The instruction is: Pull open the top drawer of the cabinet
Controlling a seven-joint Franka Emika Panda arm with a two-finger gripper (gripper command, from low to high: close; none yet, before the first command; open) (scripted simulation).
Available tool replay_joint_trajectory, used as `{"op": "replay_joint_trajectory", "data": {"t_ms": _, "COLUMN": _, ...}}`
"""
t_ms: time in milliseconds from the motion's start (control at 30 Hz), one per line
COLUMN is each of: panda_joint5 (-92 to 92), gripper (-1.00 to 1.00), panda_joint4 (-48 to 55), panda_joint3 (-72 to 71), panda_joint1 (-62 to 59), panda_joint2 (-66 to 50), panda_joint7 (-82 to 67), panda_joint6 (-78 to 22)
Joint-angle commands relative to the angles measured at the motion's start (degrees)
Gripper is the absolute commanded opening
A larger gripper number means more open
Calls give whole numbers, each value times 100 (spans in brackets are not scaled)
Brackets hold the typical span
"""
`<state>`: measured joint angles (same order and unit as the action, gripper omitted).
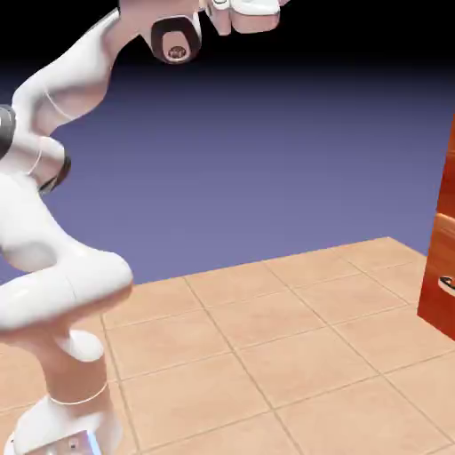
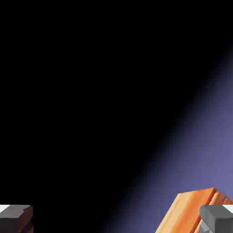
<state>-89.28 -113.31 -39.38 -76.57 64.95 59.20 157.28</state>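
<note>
The cabinet [image 1: 442,267] shows only as a reddish-brown glossy strip at the exterior view's right edge. Its lower front carries a small silvery handle [image 1: 447,284]. Above a seam, a sliver of the top drawer [image 1: 451,173] is in view, mostly cut off by the frame. The arm's white hand [image 1: 244,13] is high at the top edge, well left of the cabinet, with its fingers out of frame. In the hand view my gripper [image 2: 116,220] is open, its grey fingertips [image 2: 16,219] far apart with nothing between them. A wooden corner of the cabinet [image 2: 184,214] lies by the right tip.
The white arm [image 1: 53,267] rises from the lower left over a tan tiled tabletop [image 1: 267,338]. A blue-violet backdrop fades to black at the top. Most of the hand view is dark.
</note>
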Motion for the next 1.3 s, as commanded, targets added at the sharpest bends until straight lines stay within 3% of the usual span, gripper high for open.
{"op": "replay_joint_trajectory", "data": {"t_ms": 0, "panda_joint5": -240, "gripper": 100, "panda_joint4": 128, "panda_joint3": -106, "panda_joint1": -208, "panda_joint2": 87, "panda_joint7": 45, "panda_joint6": -45}}
{"op": "replay_joint_trajectory", "data": {"t_ms": 1000, "panda_joint5": -7437, "gripper": 100, "panda_joint4": 3973, "panda_joint3": -3280, "panda_joint1": -6436, "panda_joint2": 2690, "panda_joint7": 1395, "panda_joint6": -1394}}
{"op": "replay_joint_trajectory", "data": {"t_ms": 1267, "panda_joint5": -7347, "gripper": 100, "panda_joint4": 5230, "panda_joint3": -3164, "panda_joint1": -7156, "panda_joint2": 2622, "panda_joint7": 1752, "panda_joint6": -870}}
